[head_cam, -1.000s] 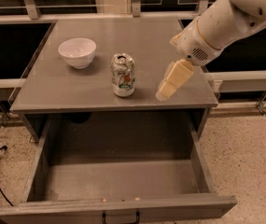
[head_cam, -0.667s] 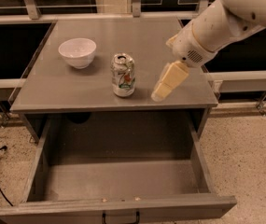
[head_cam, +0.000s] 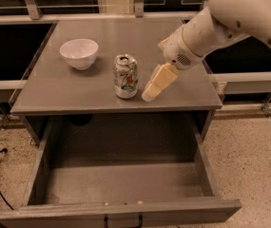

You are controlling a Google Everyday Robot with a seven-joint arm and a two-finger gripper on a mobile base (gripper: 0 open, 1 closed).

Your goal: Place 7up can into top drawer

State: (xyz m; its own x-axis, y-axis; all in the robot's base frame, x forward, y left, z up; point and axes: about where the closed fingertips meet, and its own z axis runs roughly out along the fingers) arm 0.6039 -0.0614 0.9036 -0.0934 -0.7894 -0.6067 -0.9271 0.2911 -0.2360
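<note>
The 7up can (head_cam: 126,76) stands upright near the front edge of the grey cabinet top (head_cam: 101,99), silver-white with green and red-orange marks. My gripper (head_cam: 153,88) hangs just to the right of the can, a small gap away, with its cream fingers pointing down and left. It holds nothing. The top drawer (head_cam: 120,184) is pulled fully out below the cabinet top, with bare grey floor inside and a dark handle on its front panel.
A white bowl (head_cam: 79,53) sits on the back left of the cabinet top. My white arm (head_cam: 230,18) comes in from the upper right. Metal rails and dark windows stand behind. Speckled floor and black cables lie at the left.
My gripper has moved left across the cabinet top, closer to the can. The can, bowl and drawer have not moved.
</note>
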